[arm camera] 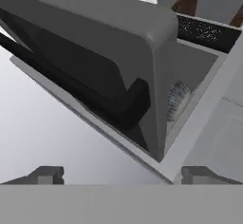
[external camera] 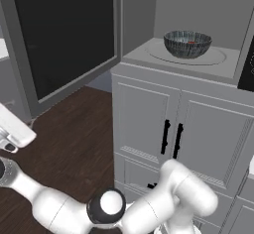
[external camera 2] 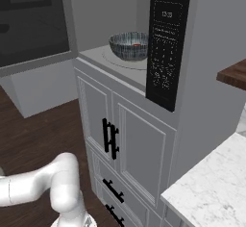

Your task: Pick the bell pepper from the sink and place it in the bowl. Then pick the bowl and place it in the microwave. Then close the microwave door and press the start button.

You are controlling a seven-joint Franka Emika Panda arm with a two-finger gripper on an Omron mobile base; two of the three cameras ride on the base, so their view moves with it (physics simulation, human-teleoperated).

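Bowl (external camera: 187, 44) holds red; hand view shows spread fingers (arm camera: 47, 175).

bowl (external camera: 187, 44) on turntable plate (external camera: 218, 56) inside microwave (external camera: 144, 10), microwave door (external camera: 64, 37) open to its left

Bowl (external camera: 187, 44) with bell pepper (external camera: 191, 42) inside microwave (external camera: 198, 10); microwave door (external camera: 59, 39) open.

**Materials and surface finishes at the built-in microwave**

The microwave door (external camera: 64, 44) has a matt grey frame around glossy black glass. The microwave (external camera: 198, 34) cavity is smooth matt grey; its turntable (external camera: 218, 58) looks pale and smooth. The bowl (external camera: 187, 43) shows a speckled, ribbed blue-grey glaze. The control strip (external camera 2: 166, 43) is glossy black. Cabinet doors (external camera: 183, 124) are matt painted grey with black handles (external camera: 171, 138). The floor (external camera: 69, 139) is dark wood; the worktop (external camera 2: 216, 187) is white veined marble.
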